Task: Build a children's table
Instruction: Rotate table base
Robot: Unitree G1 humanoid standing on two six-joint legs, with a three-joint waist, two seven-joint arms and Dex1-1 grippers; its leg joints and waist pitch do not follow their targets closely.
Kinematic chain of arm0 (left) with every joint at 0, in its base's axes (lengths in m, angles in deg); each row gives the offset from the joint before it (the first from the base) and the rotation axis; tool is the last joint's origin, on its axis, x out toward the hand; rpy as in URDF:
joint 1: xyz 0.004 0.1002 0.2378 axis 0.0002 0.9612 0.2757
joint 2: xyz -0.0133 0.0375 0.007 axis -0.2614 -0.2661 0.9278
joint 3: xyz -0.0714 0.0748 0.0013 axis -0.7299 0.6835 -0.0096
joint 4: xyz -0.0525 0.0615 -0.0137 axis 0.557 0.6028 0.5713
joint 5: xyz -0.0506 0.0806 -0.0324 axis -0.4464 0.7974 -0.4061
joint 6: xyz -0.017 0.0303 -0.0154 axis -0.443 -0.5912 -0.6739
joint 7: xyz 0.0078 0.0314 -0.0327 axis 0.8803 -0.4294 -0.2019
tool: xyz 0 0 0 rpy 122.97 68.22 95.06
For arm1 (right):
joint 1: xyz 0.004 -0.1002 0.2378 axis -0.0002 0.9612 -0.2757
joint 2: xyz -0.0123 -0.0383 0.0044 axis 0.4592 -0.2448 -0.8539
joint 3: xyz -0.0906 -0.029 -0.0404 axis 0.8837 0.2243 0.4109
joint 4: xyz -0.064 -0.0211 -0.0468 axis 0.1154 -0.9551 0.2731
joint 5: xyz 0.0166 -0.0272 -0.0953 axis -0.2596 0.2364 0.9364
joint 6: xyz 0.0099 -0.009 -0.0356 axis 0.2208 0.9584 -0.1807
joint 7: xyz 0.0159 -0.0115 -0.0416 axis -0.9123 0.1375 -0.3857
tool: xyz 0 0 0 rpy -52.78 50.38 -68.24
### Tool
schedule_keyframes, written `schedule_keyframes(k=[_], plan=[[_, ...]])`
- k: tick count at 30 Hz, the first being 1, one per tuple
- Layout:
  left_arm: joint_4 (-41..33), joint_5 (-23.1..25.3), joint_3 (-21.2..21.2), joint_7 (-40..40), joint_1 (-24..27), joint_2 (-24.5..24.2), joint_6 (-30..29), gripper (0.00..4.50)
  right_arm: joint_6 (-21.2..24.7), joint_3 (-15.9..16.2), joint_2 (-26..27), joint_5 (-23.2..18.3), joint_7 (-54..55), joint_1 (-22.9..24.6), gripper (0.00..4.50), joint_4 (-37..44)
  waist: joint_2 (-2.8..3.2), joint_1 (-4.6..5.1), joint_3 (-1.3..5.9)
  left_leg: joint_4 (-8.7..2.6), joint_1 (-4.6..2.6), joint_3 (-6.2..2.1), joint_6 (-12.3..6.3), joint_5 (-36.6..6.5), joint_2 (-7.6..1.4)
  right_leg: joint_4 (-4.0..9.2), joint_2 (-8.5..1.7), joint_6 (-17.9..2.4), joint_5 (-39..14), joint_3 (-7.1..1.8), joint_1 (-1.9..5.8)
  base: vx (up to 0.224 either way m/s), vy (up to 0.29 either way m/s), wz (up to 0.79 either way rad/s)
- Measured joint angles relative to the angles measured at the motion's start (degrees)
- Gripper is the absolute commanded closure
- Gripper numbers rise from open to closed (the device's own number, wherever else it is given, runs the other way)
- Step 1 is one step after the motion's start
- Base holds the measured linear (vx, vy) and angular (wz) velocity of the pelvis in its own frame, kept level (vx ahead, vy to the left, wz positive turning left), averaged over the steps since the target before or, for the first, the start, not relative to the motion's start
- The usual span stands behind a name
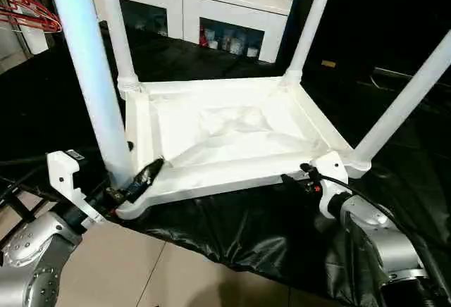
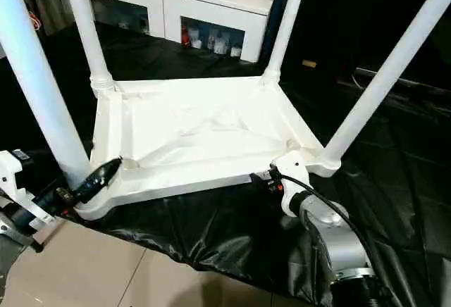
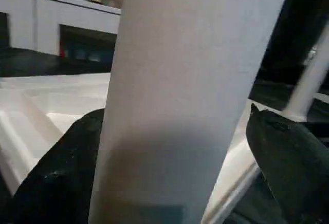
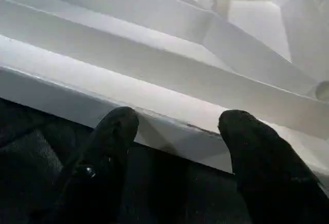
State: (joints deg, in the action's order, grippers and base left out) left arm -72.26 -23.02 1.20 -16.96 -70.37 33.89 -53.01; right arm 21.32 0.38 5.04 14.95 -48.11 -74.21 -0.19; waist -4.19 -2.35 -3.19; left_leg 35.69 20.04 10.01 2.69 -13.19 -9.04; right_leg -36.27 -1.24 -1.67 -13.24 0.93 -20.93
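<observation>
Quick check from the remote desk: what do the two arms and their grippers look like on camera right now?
Both forearms are rounded silver metal shells. The left arm carries a white bracket at the wrist; the right arm has a white wrist housing and a black cable looping over it. The left gripper and the right gripper each have two thick, matte black fingers with rounded tips.

the table (image 1: 232,138) lies upside down on a black sheet (image 1: 232,229), four legs standing up from its corners. the near left leg (image 1: 91,82) fills the gap between the left gripper's (image 3: 175,131) spread fingers (image 3: 56,172), blocking any way straight ahead there. the right gripper (image 4: 177,131) sits at the near rim with fingers apart, the rim edge just in front. between the legs the ribbed underside is open from above. a white cabinet (image 1: 204,4) closes off the far side.
</observation>
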Motion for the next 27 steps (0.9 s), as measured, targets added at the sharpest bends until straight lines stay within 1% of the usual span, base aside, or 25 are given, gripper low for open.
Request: schedule_keyframes(k=[3,4,6,7,10,13,15,18,20,21,22,24,27], plan=[[-2.29,-1.30,2.55,-1.72,0.23,-0.98,-2.97,0.02,-1.50,-1.69,0.85,-0.10,2.78,-0.41,1.49,-0.54,0.16,-0.07,-0.10,0.00,0.02,0.04,-0.09,0.06,0.00,0.02,-0.02,0.00,0.00,0.00,-0.03,0.000,0.000,0.00],[-3.10,-1.44,3.76,-2.25,0.25,-1.06,-3.44,0.02,-2.38,-3.19,1.29,-0.11,4.69,-1.19,1.49,-0.93,0.28,-0.06,-0.17,0.00,0.02,0.11,-0.10,0.06,0.01,0.02,-0.05,0.01,0.00,-0.01,-0.03,0.000,0.000,0.00],[-3.30,-0.46,5.78,-2.32,-0.12,-0.17,-2.48,0.02,-3.27,-5.92,1.59,-0.28,8.05,-2.64,1.49,-1.35,0.43,-0.06,-0.23,0.00,0.02,0.18,-0.09,0.06,0.01,0.02,-0.08,0.05,0.02,-0.02,-0.04,0.000,0.000,0.00],[-3.09,0.31,6.16,-2.22,-0.35,0.34,-1.98,0.02,-3.77,-7.41,1.50,-0.30,9.46,-3.11,1.49,-1.35,0.41,-0.03,-0.22,-0.02,0.00,0.17,-0.09,0.06,-0.01,0.01,-0.06,0.08,0.02,-0.02,-0.04,0.000,0.000,0.00],[-1.15,2.05,5.68,-0.91,-2.18,1.16,-0.25,0.02,-3.86,-9.36,0.33,0.14,12.12,-3.11,1.49,-2.24,0.49,-0.06,-0.26,-0.05,0.01,0.17,-0.03,0.10,-0.05,0.00,-0.03,0.18,0.06,0.01,-0.05,0.000,0.000,0.00],[-0.79,2.24,5.46,-0.35,-3.51,1.16,-0.24,0.02,-2.88,-9.41,-0.12,1.14,13.34,-2.65,1.49,-3.44,0.72,0.12,-0.28,-0.04,0.01,0.17,-0.03,0.10,-0.04,0.00,-0.04,0.22,0.09,0.00,-0.04,0.000,0.000,0.00],[-0.80,2.23,5.51,-0.29,-4.38,1.16,-0.26,0.02,-1.59,-9.18,-0.14,1.42,13.33,-2.60,1.49,-4.69,0.74,0.14,-0.29,-0.04,0.02,0.17,-0.03,0.10,-0.04,0.00,-0.05,0.21,0.10,0.00,-0.04,0.000,0.000,0.00],[-0.81,2.05,5.54,-0.37,-5.04,1.19,-0.30,0.02,-0.09,-7.26,-0.26,2.40,12.47,-2.62,1.49,-6.57,0.87,0.23,-0.23,-0.04,0.02,0.17,-0.03,0.10,-0.05,0.00,-0.05,0.22,0.10,0.00,-0.04,0.000,0.000,0.00],[-0.86,0.69,5.53,-1.12,-4.97,1.50,-0.60,0.02,-0.06,-5.75,-0.11,2.72,11.17,-2.77,1.49,-7.83,0.90,0.23,-0.24,-0.04,0.03,0.17,-0.03,0.10,-0.05,0.00,-0.05,0.22,0.10,0.00,-0.05,0.000,0.000,0.00],[-1.15,-0.07,5.55,-1.65,-4.78,1.45,-1.10,0.02,-0.06,-5.07,0.15,2.81,10.60,-3.20,1.49,-8.72,0.89,0.28,-0.24,-0.04,0.03,0.17,-0.03,0.11,-0.05,0.00,-0.05,0.21,0.10,0.00,-0.06,0.000,0.000,0.00],[-2.01,-1.04,5.79,-2.59,-4.10,0.98,-2.01,0.02,-0.22,-4.29,0.95,3.06,9.90,-4.70,1.49,-10.67,0.87,0.39,-0.23,-0.04,0.03,0.17,-0.04,0.11,-0.05,0.00,-0.05,0.21,0.10,0.00,-0.07,0.000,0.000,0.00],[-2.77,-1.71,6.60,-3.53,-3.87,0.83,-2.89,0.02,-0.51,-3.33,1.65,3.17,9.13,-6.27,1.49,-12.26,0.87,0.40,-0.23,-0.04,0.07,0.19,-0.05,0.12,-0.05,0.00,-0.06,0.21,0.10,0.00,-0.10,0.000,0.000,0.00],[-4.02,-2.57,7.09,-4.05,-3.41,0.60,-4.33,0.02,-1.53,-2.99,2.51,3.58,8.63,-9.01,1.49,-16.18,0.61,0.40,-0.23,-0.04,0.07,0.20,-0.07,0.12,-0.05,0.01,-0.06,0.21,0.10,0.00,-0.11,0.000,0.000,0.00]])
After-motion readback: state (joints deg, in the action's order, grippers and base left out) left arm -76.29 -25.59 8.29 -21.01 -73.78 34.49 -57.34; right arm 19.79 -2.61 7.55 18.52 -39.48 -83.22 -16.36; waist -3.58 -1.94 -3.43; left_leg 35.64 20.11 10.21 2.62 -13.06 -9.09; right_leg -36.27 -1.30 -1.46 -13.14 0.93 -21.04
